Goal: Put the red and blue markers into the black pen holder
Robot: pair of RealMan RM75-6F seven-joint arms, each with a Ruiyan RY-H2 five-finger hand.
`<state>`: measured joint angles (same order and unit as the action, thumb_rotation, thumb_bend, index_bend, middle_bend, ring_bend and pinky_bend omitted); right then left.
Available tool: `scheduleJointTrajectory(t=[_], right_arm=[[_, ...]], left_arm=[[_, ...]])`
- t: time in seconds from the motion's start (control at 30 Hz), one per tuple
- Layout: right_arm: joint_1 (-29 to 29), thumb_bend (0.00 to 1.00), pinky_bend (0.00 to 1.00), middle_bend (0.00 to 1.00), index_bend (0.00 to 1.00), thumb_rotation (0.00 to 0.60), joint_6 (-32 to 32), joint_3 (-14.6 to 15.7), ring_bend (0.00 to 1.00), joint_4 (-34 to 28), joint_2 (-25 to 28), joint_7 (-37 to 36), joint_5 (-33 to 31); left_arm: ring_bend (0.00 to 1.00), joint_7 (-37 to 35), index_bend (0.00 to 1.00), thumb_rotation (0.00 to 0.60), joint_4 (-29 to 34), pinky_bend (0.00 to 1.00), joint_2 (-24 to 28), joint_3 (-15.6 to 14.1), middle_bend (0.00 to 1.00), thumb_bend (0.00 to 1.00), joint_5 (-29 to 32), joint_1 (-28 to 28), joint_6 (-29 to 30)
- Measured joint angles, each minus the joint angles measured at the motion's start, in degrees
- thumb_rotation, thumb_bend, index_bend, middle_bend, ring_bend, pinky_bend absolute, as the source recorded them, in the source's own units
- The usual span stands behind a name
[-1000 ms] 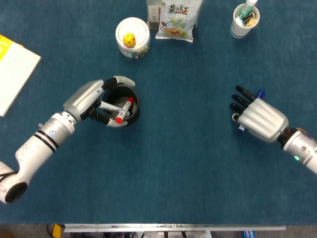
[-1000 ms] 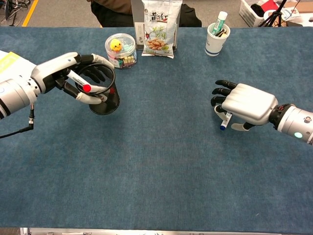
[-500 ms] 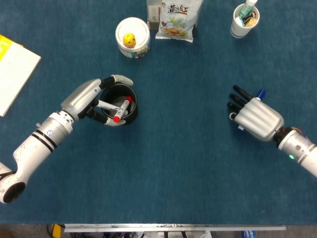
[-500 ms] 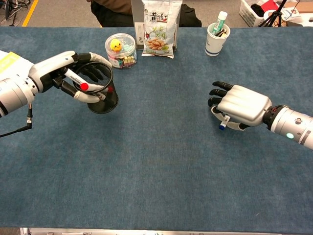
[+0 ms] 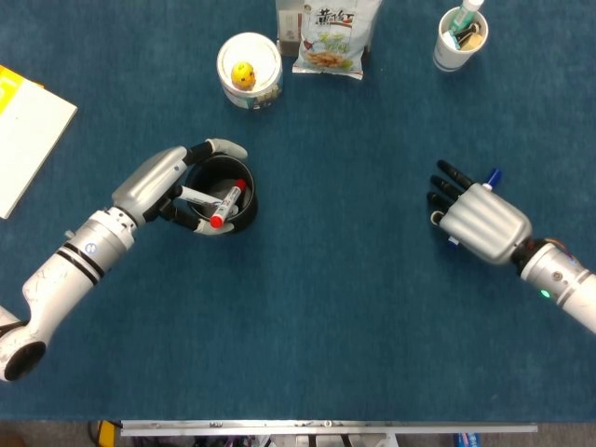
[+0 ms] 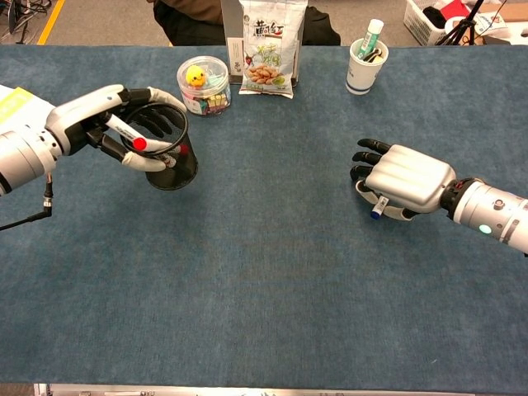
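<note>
The black mesh pen holder (image 5: 233,198) (image 6: 175,165) stands left of centre, tilted a little. My left hand (image 5: 160,184) (image 6: 92,122) curls around its rim, and the red marker (image 5: 226,204) (image 6: 125,134) lies slanted across the holder's mouth. At the right, my right hand (image 5: 480,222) (image 6: 406,180) lies palm down over the blue marker on the table, fingers stretched out and apart. Only the ends of the blue marker (image 5: 491,175) (image 6: 376,209) stick out from under it.
A clear round tub with a yellow toy (image 5: 249,71) and a snack bag (image 5: 328,35) stand at the back, with a white cup of pens (image 5: 459,37) at the back right. A white and yellow booklet (image 5: 23,130) lies at the far left.
My left hand and the holder have shifted slightly left, the red marker still across the mouth. My right hand has slid a little left over the blue marker, which stays put.
</note>
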<state>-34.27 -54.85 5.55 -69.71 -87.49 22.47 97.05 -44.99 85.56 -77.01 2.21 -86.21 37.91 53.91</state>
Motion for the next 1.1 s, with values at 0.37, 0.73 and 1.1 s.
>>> scheduleJointTrajectory(t=[0.37, 0.73, 1.1], right_arm=[[0.3, 0.35, 0.05, 0.28, 0.59, 0.6, -1.0, 0.2, 0.13, 0.0, -0.1, -0.3, -0.1], [0.8, 0.35, 0.05, 0.3, 0.61, 0.6, -6.3, -3.7, 0.13, -7.6, 4.2, -5.6, -2.1], [-0.2, 0.35, 0.05, 0.31, 0.61, 0.6, -9.1, -12.5, 0.13, -28.1, 12.7, -23.0, -9.2]], left_arm=[[0.3, 0.1, 0.24, 0.6, 0.2, 0.28, 0.1, 0.0, 0.3, 0.12, -0.1, 0.0, 0.2], [0.3, 1.0, 0.24, 0.6, 1.1, 0.28, 1.0, 0.2, 0.3, 0.12, 0.4, 0.1, 0.0], [0.3, 3.6, 0.24, 0.6, 2.9, 0.28, 1.1, 1.0, 0.3, 0.12, 1.8, 0.7, -1.0]])
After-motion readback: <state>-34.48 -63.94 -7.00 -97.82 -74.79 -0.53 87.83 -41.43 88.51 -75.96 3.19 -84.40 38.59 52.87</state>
